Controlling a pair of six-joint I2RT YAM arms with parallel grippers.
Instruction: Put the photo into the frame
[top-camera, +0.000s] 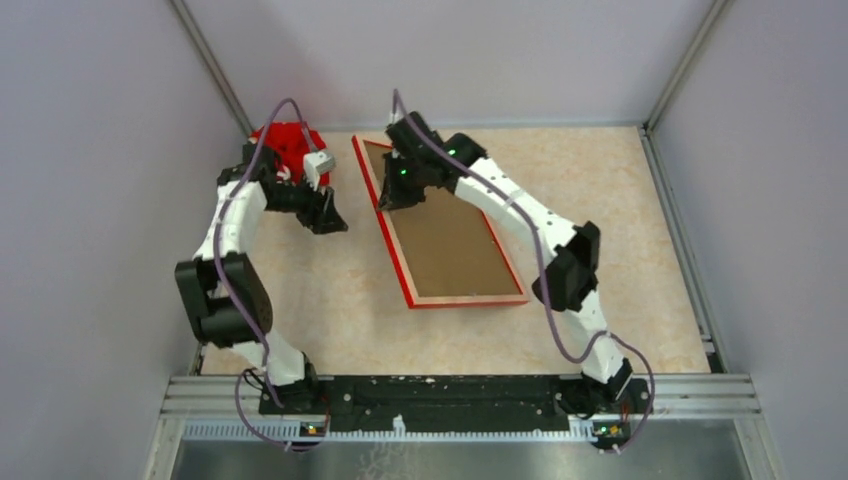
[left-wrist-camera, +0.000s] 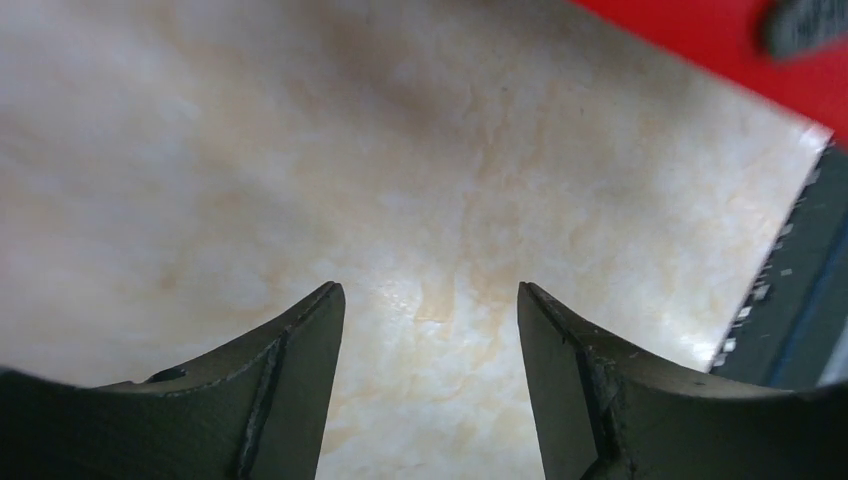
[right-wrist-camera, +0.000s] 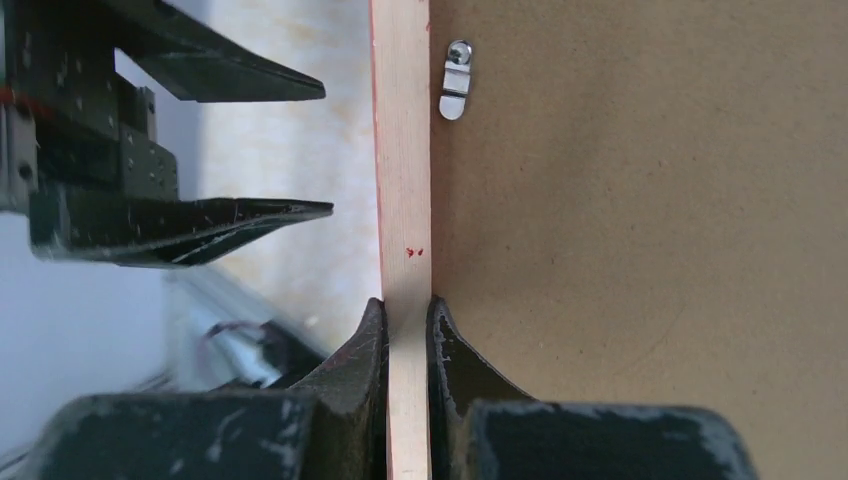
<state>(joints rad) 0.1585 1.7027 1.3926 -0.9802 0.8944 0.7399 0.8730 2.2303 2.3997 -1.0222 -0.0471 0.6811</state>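
The frame (top-camera: 398, 268) is held up over the table with its pale wood back up and a red edge showing. A brown hardboard backing panel (top-camera: 450, 240) sits inside it. My right gripper (top-camera: 392, 195) is shut on the frame's left rail (right-wrist-camera: 403, 150), one finger on each side, near the middle. My left gripper (top-camera: 330, 222) is open and empty just left of the frame, over bare table (left-wrist-camera: 430, 150). Its fingers (right-wrist-camera: 250, 215) show in the right wrist view. A red patch (top-camera: 285, 140) behind the left arm is mostly hidden; it may be the photo.
A small metal turn clip (right-wrist-camera: 455, 80) sits on the backing panel (right-wrist-camera: 650, 250) beside the rail. Grey walls close in the table on three sides. The arm bases stand on a metal rail (top-camera: 450, 395) at the near edge. A red surface (left-wrist-camera: 720, 40) crosses the left wrist view's top right.
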